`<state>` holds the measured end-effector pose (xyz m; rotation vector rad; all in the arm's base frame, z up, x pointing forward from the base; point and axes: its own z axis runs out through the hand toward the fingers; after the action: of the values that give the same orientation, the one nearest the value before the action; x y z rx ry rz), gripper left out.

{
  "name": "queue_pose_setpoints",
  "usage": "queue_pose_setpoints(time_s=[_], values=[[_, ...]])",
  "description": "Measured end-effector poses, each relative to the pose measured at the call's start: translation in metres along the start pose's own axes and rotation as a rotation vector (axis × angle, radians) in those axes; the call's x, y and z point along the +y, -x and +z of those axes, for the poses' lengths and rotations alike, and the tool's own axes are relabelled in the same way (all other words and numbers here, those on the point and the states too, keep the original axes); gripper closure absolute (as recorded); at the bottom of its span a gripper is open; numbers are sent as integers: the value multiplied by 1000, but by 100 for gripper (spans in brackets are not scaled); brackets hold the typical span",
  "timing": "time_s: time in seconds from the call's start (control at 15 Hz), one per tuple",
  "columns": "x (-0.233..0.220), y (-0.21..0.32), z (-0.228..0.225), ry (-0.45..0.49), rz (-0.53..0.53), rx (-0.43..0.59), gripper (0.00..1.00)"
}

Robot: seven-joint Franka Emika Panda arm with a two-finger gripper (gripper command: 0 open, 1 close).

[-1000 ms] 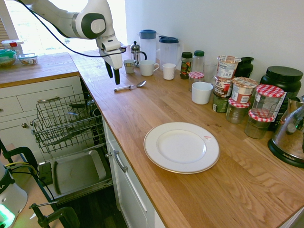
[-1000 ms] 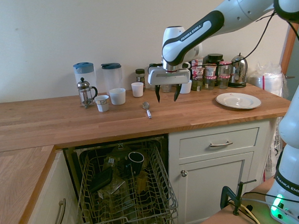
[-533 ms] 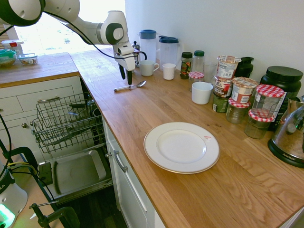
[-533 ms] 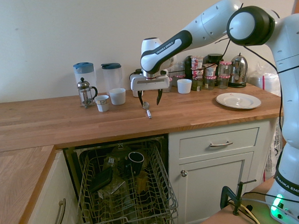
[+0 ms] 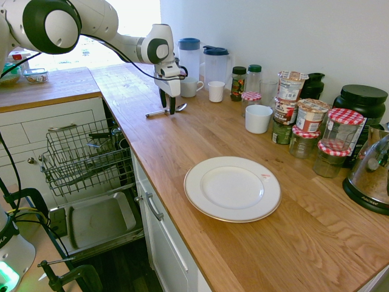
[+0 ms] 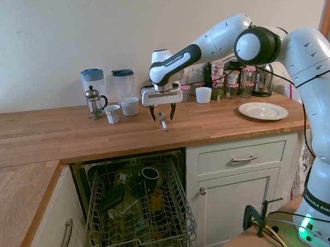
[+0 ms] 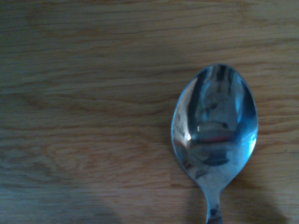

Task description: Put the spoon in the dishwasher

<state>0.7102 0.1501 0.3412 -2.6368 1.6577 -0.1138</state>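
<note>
Spoon [image 7: 215,126] lies on the wooden counter [image 5: 255,243] just below the pincer [image 6: 163,120], its bowl facing up and its handle running from beneath the pincer toward the counter's front edge. The pincer is open and empty, pointing down, its two fingers spread to either side of the bowl's end as the second exterior view shows it. Whether the fingertips touch the wood, I cannot tell.

Counted out: one spoon, one white plate [image 5: 232,188], one kettle [image 5: 371,173], one French press [image 6: 93,102], two pitchers [image 5: 202,64] with blue lids, three white cups [image 5: 258,119], one banded cup [image 6: 113,113] and four jars [image 5: 330,159] with red checked lids. One dark mug [image 6: 150,178] sits in the dishwasher [image 6: 139,228], among other items too jumbled to count.

The front edge runs near the pincer, with the dishwasher's wire rack pulled out beyond it and lower down. Toward the wall from the pincer stand the pitchers and two of the white cups. On the side away from the plate are the banded cup and the French press, near the pincer. The plate sits well apart on the opposite side, with bare wood between; the jars and kettle stand farther along that side, toward the wall. Open wood also lies between the spoon's handle end and the front edge.
</note>
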Motion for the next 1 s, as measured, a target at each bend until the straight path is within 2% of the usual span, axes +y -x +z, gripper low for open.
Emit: queue_pose_setpoints(time_s=[0.07,1.0], values=[[0,0,2,2,-1,-1,100],[1,-5,3,-5,-5,-45,100]])
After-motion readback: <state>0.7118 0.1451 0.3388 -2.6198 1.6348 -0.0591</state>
